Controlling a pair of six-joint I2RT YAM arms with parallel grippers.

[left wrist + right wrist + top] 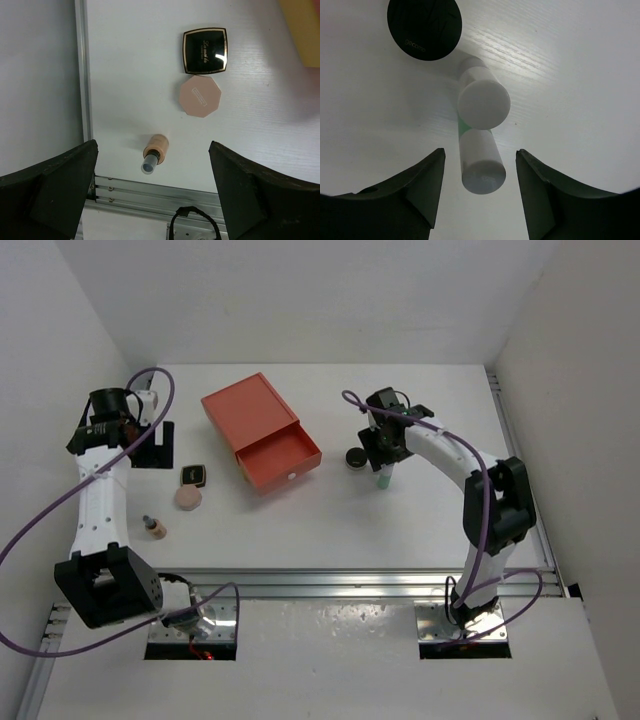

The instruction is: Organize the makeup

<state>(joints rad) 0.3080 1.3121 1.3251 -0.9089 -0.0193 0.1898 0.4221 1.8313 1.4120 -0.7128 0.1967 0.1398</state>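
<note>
Overhead view: the surface [420, 530] carries one coral-red drawer box [262, 430] toward the far edge, left of centre, with its drawer pulled out. Three items lie in a loose line near the left edge: one dark square case [193, 476], one peach puff [189, 498] just beside it on the near side, and one brownish tube [154, 527] closest to the near edge. Right of centre sits one black round compact [355, 458], with one pale-green tube [383, 480] just beside it under the right end effector [384, 458]. The right wrist view adds what the overhead view hides: a second item, a white tube [482, 102], stands touching or nearly touching the pale-green tube [481, 167], which has a white cap. That makes two tubes on this side, with the compact [425, 27] beyond them. The right end effector [480, 200] is spread, with a gap showing between each finger and the white-capped tube; it grips nothing. The left wrist view gives detail the overhead view lacks: gold trim and lettering on the case [205, 51], an eight-sided outline on the puff [200, 96], and the brownish tube [155, 152] standing upright. The left end effector [152, 192] is spread wide and holds nothing.
</note>
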